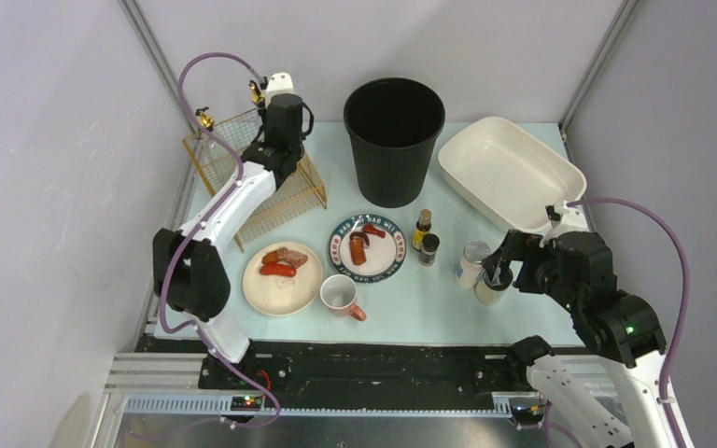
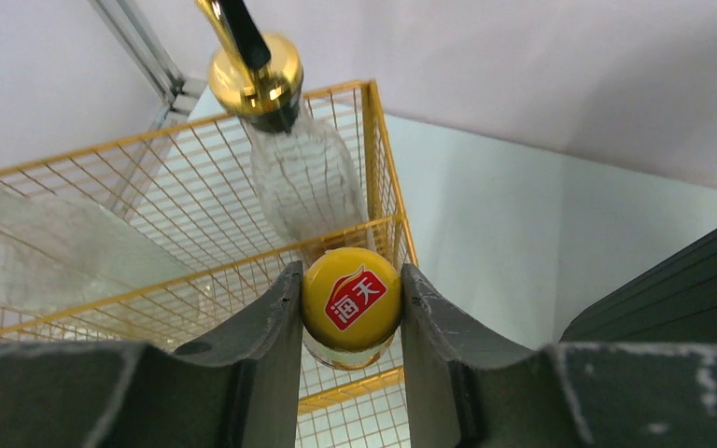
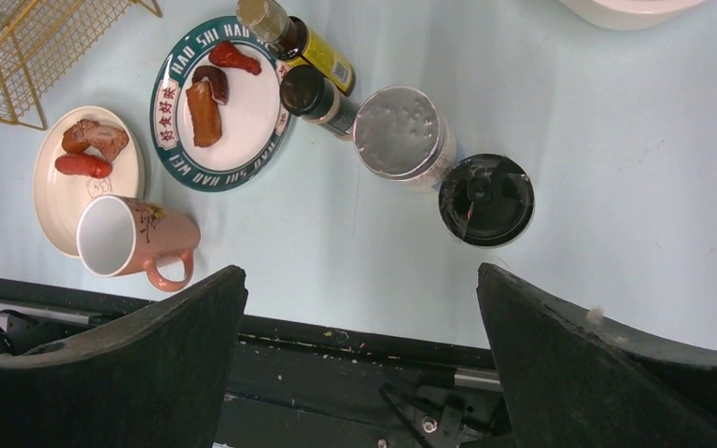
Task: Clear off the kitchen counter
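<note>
Mint-green and smooth, the kitchen counter point(image 1: 411, 299) fills the scene's middle, a tapered black bin point(image 1: 394, 140) at its far side. Far left, the left gripper point(image 2: 350, 273) clamps a yellow-capped bottle point(image 2: 351, 301) over a gold wire basket point(image 2: 149, 196). Near right, the right gripper point(image 3: 359, 271) gapes wide.

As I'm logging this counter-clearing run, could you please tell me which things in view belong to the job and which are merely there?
Job: kitchen counter; yellow-capped bottle in the left fingers; cream plate; patterned plate; pink mug; yellow-label bottle; dark-capped jar; steel-lidded shaker; black-lidded jar; wire basket; black bin; white basin.
Merely there: purple cable; frame post.
</note>
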Tool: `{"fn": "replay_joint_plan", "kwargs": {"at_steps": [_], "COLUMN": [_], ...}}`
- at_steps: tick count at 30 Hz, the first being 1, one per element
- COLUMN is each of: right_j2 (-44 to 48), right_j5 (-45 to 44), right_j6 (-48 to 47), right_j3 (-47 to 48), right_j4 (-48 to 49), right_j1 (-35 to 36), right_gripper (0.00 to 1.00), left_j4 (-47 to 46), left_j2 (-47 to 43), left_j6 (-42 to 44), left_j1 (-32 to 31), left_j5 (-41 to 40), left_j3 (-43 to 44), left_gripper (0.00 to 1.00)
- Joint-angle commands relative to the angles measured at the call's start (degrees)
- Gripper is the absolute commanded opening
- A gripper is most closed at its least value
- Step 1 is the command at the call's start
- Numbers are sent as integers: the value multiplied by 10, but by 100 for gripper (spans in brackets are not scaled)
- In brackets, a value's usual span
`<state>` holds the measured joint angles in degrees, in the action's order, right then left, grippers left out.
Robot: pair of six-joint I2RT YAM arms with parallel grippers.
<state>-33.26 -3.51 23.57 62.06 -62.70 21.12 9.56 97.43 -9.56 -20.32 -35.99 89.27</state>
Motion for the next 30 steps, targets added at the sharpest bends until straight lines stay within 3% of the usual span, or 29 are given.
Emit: {"fn": "replay_joint_plan", "kwargs": {"at_steps": [1,14,21,30], "right_j2": [-8,-9,-8,-8], "right_j5": [11,20,26,29], "right_j6": [3,6,8,10], "right_j3": [-7,-16,-16,-15], "right_j4": [28,32,33,31], "right_j1": [-2,-2,-2,-2], "right_gripper": [99,99,99,99], "left_j4": [-75,-78,-78,-79], "left_j2": [-23,-20,-29,-59], "left_j6": [-27,-52,-64,-71], "left_j1": [5,5,5,5], "left_j5": [-19,-23,-23,-18], "left_j3": [-19,-77,-111,-145], "left_gripper": [0,0,23,64]}}
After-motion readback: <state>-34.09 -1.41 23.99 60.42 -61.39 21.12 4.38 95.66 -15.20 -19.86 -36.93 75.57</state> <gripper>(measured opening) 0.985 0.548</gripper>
